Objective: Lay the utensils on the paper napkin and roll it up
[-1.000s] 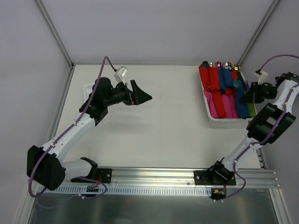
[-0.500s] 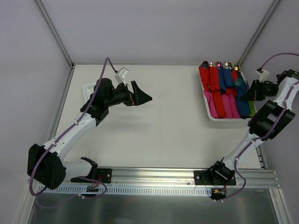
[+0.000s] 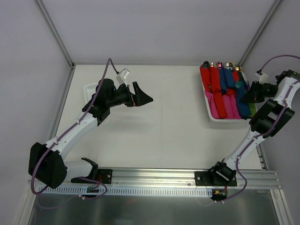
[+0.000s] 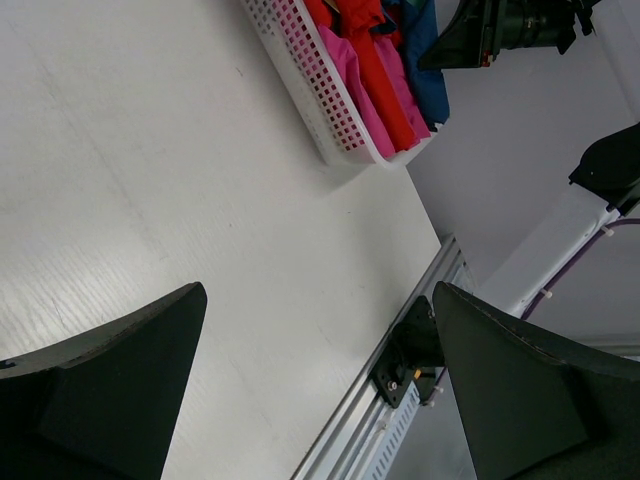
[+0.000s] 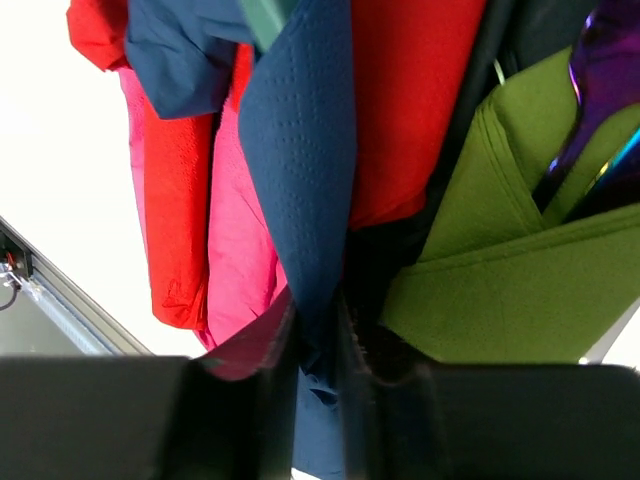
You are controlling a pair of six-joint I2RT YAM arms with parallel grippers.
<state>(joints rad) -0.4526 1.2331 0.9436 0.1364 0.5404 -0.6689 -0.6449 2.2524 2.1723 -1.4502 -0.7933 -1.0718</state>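
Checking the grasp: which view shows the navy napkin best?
Right wrist: the navy napkin is close up, in the right gripper. Top external shows it tiny in the basket; left wrist, a distant blue patch.

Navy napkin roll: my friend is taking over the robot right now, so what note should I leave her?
Left gripper: open, holding nothing, above the bare table.
Right gripper: shut on the navy napkin roll, at the white basket.
Things: the navy roll lies in the basket among the red, pink and green rolls. A teal utensil tip pokes out of its far end.
Done: the napkin looks rolled around the utensils.
Left: probably just let go of the roll and pull the right arm back.
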